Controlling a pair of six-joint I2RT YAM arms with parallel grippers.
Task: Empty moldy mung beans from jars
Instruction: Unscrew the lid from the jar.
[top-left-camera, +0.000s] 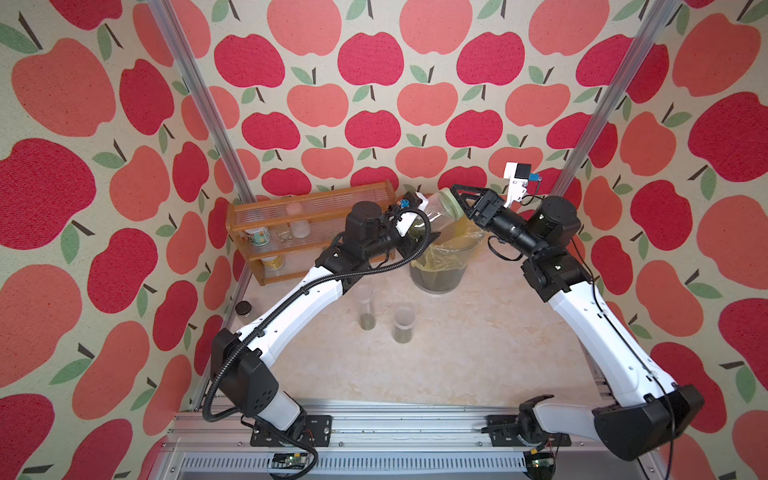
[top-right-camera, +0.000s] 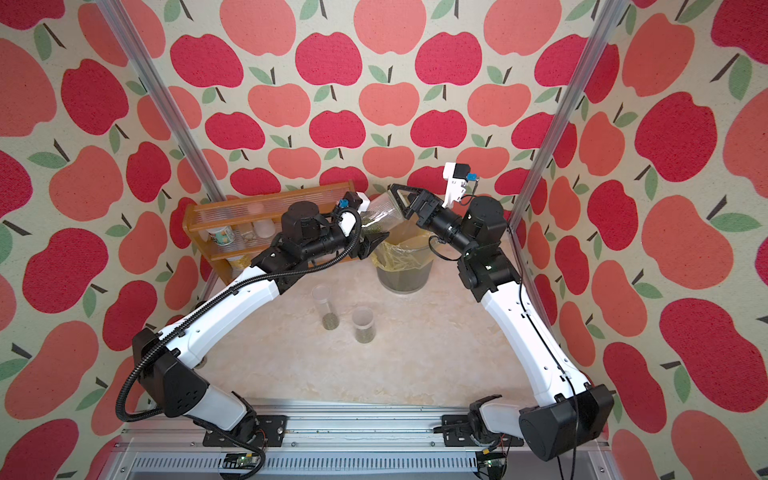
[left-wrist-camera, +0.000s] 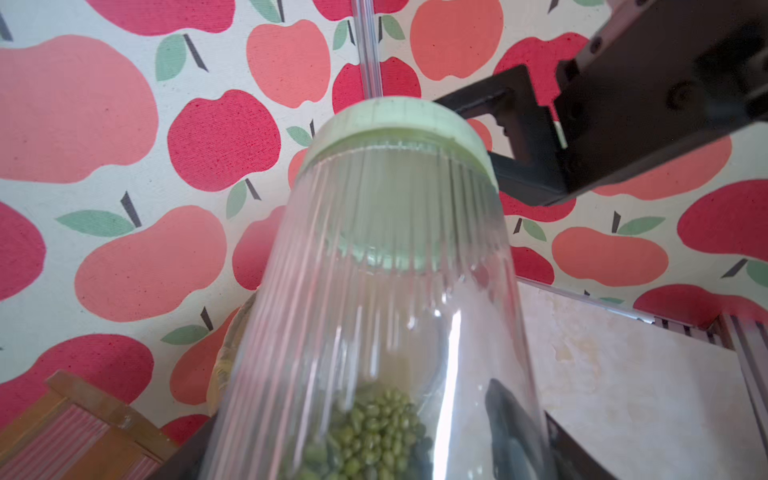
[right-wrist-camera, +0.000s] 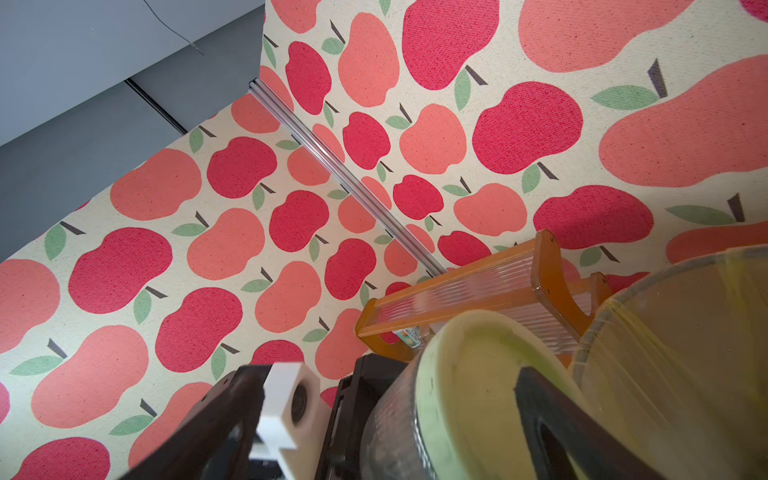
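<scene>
Top views: the left gripper (top-left-camera: 420, 237) is clamped on the ribbed jar (top-left-camera: 436, 210), which is tilted above the bin (top-left-camera: 436, 286) near the bench's back edge. The right gripper (top-left-camera: 459, 203) sits astride the green lid (top-left-camera: 448, 198), jaws apart. A tall jar (top-left-camera: 365, 307) and a short jar (top-left-camera: 403, 324) stand mid-bench.

Left wrist: mung beans (left-wrist-camera: 374, 432) lie inside the jar, and the lid is on.

Right wrist: one finger (right-wrist-camera: 216, 419) is clear of the lid. The can (top-left-camera: 257, 239) label cannot be read.

No legible text, brand, number or sign was found in any view. The upper printed can (top-left-camera: 260, 237) and lower printed can (top-left-camera: 273, 262) in the wooden rack (top-left-camera: 309, 193), at the far left corner of the counter (top-left-camera: 457, 353), carry coloured label print too blurred to read. A label scrap (right-wrist-camera: 409, 334) behind the rack's ribbed panel is likewise unreadable.
</scene>
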